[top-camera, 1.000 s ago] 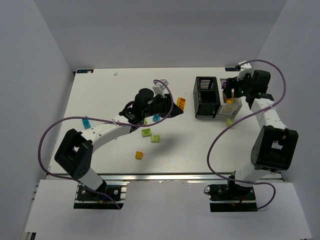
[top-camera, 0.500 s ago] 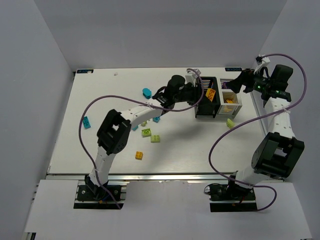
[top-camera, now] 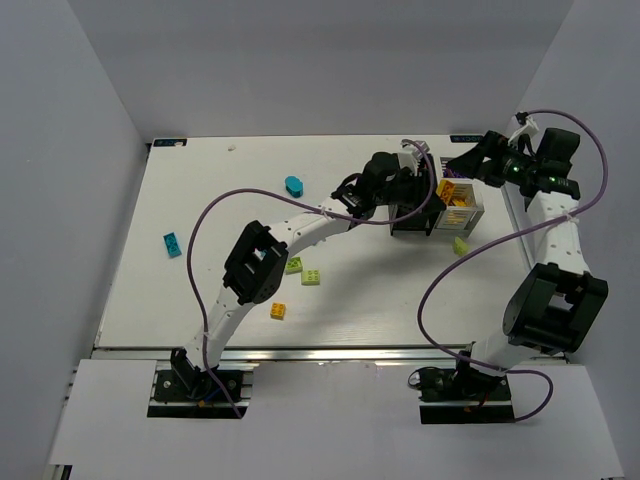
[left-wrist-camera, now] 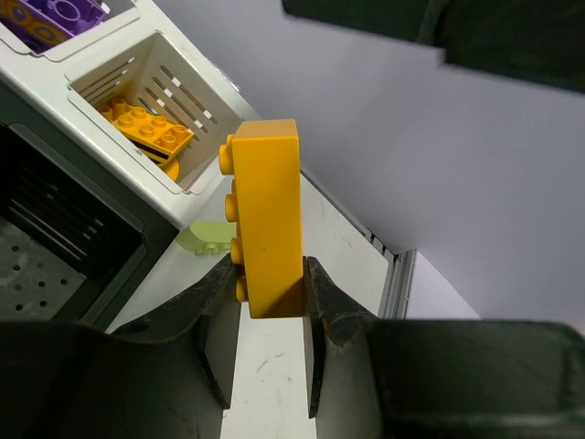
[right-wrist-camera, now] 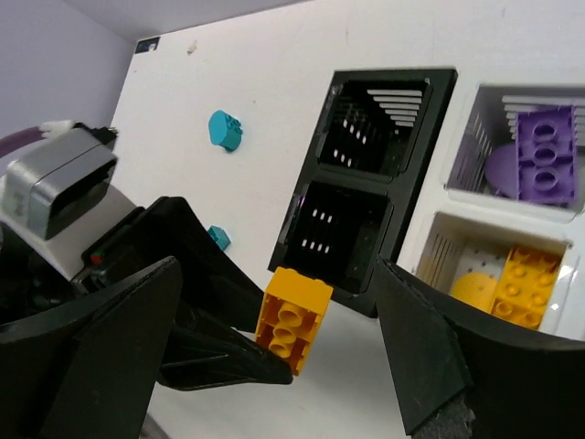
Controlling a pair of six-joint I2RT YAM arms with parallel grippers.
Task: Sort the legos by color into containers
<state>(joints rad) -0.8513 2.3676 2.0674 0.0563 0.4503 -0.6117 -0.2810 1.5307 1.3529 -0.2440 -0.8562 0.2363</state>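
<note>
I have one orange brick (left-wrist-camera: 267,219) pinched in the left gripper (left-wrist-camera: 267,282). Its two fingers (left-wrist-camera: 212,291) are drawn in narrow, pressing on the brick's studded face and hollow underside. The brick stands on end and rises past the fingertips, with its studs facing the left finger's side. It hangs in the air, clear of the table (top-camera: 220,200).

In the left wrist view, the white tray (right-wrist-camera: 484,208) lies past the fingertips, on the left finger's side. Its nearer compartment, just off the brick's top end, holds other orange bricks (left-wrist-camera: 151,133). The compartment behind that holds purple bricks (right-wrist-camera: 546,151). The black bin (right-wrist-camera: 366,174) is joined to the tray and sits lower on the same side of the gripper. I can see nothing lying in the two compartments that show. A rounded lime green brick (left-wrist-camera: 206,238) lies on the table just past the left finger, beside the tray's corner.

The right gripper (top-camera: 472,163) hangs over the far side of the containers with its fingers spread wide and nothing between them. Its camera faces the held brick across the bin.

Well behind the left gripper, loose on the table, are:
- a rounded teal brick (top-camera: 294,185)
- a small teal brick (top-camera: 173,243)
- two lime green bricks (top-camera: 293,265)
- another orange brick (top-camera: 278,311)
</note>
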